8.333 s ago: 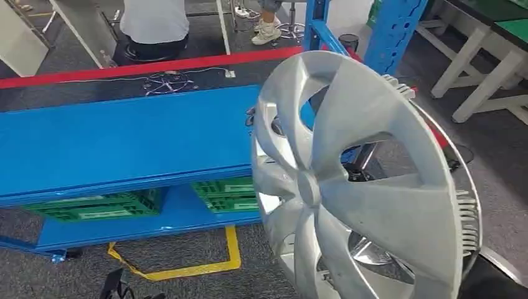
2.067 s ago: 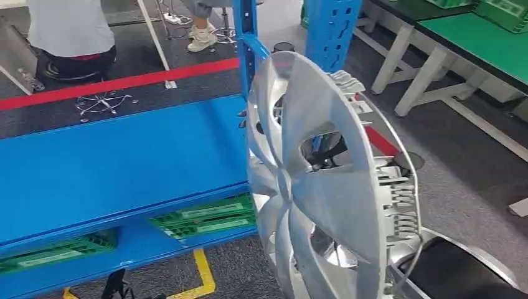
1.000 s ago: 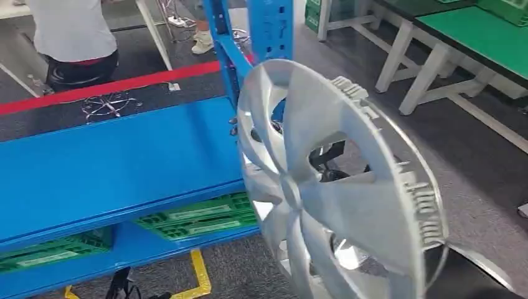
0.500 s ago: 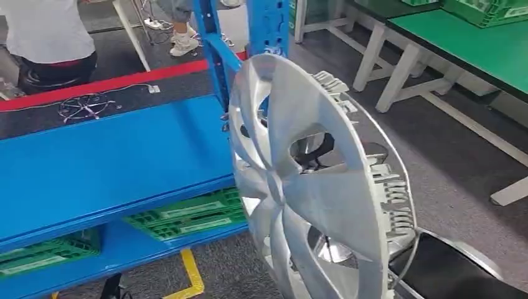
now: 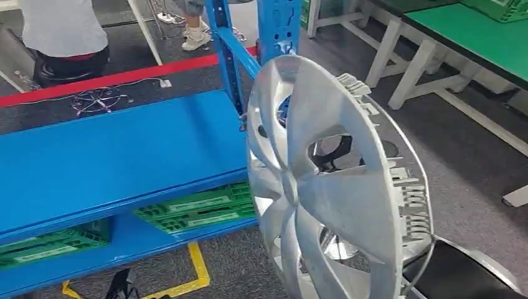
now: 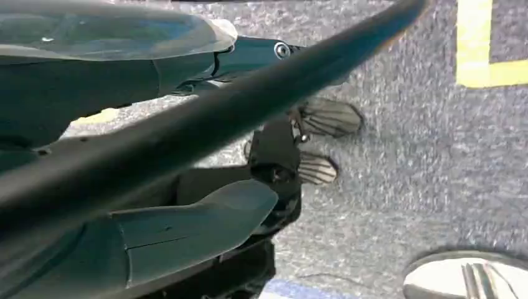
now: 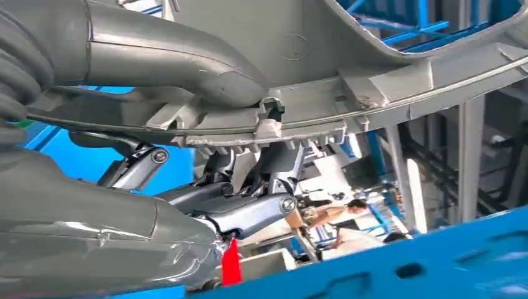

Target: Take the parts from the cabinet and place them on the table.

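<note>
Blue shelf (image 5: 118, 156) behind; right hand (image 7: 205, 205) grips the hubcap (image 5: 330, 187) rim between thumb and fingers (image 7: 249, 215); left hand's (image 6: 187, 224) grip unclear.

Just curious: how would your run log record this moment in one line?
right robot hand: grips hubcap rim | hubcap: upright, beside blue shelf | table: not reached

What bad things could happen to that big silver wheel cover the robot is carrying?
The wheel cover is big and blocks much of the head view, so the robot might bump it into the blue rack post close behind. The right hand grips only its rim, so it could slip or twist loose.
</note>
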Controlling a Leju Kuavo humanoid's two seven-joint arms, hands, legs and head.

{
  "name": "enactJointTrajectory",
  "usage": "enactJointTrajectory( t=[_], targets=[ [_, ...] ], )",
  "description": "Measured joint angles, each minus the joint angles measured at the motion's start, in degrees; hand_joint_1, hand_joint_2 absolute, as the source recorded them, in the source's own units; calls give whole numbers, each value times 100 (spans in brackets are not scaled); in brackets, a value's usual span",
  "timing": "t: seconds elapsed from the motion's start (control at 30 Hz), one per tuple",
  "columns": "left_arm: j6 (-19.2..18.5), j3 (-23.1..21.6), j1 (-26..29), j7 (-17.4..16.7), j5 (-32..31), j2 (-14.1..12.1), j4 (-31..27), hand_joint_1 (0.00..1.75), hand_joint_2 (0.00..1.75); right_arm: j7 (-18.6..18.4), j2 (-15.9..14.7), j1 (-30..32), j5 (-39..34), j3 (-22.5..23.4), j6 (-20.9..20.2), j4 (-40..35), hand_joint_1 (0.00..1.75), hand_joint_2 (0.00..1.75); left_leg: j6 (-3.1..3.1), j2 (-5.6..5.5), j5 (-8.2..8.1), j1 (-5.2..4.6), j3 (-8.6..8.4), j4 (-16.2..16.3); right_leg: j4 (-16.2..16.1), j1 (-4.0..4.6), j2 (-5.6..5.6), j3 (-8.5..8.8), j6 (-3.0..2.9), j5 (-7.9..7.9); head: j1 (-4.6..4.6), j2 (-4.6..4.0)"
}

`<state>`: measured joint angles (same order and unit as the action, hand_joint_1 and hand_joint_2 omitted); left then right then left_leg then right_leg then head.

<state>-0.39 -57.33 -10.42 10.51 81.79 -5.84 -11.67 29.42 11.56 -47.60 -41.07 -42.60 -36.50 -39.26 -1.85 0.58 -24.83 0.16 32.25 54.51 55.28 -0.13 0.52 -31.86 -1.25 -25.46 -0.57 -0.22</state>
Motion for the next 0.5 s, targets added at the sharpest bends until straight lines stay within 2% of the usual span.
enactJointTrajectory(
  t=[0.03, 0.07, 0.1, 0.13, 0.17, 0.2, 0.23, 0.3, 0.33, 0.37, 0.4, 0.47, 0.5],
  targets=[
    [0, 0, -6, 0, 0, 2, 0, 0, 175, 0, 0, -13, 0, 0, 0, 2, 175, 175, -24, -13, -111, 25, 36, 111, -33, -23, -6, 37, -19, 46, 23, 0],
    [0, 0, -9, 0, 0, 2, 0, 0, 175, 2, 0, -33, 0, 0, 0, 2, 175, 175, -48, -18, -347, 26, 202, 474, -48, -23, -8, 22, -42, 66, 61, 0],
    [-2, 0, -12, 0, 0, 2, 0, 0, 175, 2, 0, -35, 0, 0, 0, 2, 175, 175, -72, -19, -597, 40, 440, 982, -48, -23, -12, 2, -52, 73, 128, 0],
    [-2, 0, -6, 0, 0, 2, 0, 0, 175, -2, 0, -21, 0, -2, 0, 2, 175, 175, -91, -18, -789, 49, 676, 1485, -47, -19, -15, -9, -58, 78, 147, 0],
    [-2, 0, 8, 0, 0, 4, 0, 0, 175, -4, 0, -3, 0, -2, 2, 4, 175, 175, -105, -19, -853, 52, 818, 1787, -44, -19, -15, -19, -60, 83, 153, 0],
    [-2, 0, 19, 0, 0, 4, 0, 0, 175, -4, 0, 10, 0, -2, 2, 13, 175, 175, -110, -19, -770, 60, 830, 1788, -40, -21, -13, -30, -52, 90, 177, 0],
    [0, 0, 19, 0, 0, 2, 0, 0, 175, -2, 0, 15, -4, 0, 2, 18, 175, 175, -110, -19, -568, 74, 685, 1488, -35, -23, -6, -35, -42, 97, 212, 0],
    [2, 0, 7, 0, 0, -17, 0, 0, 175, 0, 0, 10, -7, 0, 0, 15, 175, 175, -102, -19, -77, 99, 137, 435, -23, -26, 5, -35, -24, 106, 254, 0],
    [0, 0, -4, 0, 0, -15, 0, 0, 175, 0, 0, -1, -9, 0, 0, 15, 175, 175, -100, -25, -22, 113, -52, 1, -18, -21, 8, -43, -3, 110, 275, 0],
    [-4, 0, -20, 0, 0, -13, 0, 0, 175, 2, 0, -13, -9, 0, 0, 15, 175, 175, -57, -27, -2, 66, -62, -52, 1, 18, 21, -77, 37, 114, 300, 0],
    [-4, 0, -19, 0, 0, -13, 0, 0, 175, 0, 0, -14, -9, 0, 0, 15, 175, 175, -31, -26, 0, 64, -41, -41, -3, 15, 19, -87, 60, 126, 256, 0],
    [-4, 0, -12, 0, 0, -11, 0, 0, 175, 0, 0, -9, -11, 0, 0, 15, 175, 175, 23, -28, 18, 38, -27, -32, -18, 1, 14, -85, 109, 145, 227, 0],
    [-4, 0, -12, 0, 0, -9, 0, 0, 175, 0, 0, -12, -11, 0, 0, 15, 175, 175, 80, -13, 54, 86, -33, -76, 13, 4, 10, -111, 147, 108, 203, 0]
  ],
)
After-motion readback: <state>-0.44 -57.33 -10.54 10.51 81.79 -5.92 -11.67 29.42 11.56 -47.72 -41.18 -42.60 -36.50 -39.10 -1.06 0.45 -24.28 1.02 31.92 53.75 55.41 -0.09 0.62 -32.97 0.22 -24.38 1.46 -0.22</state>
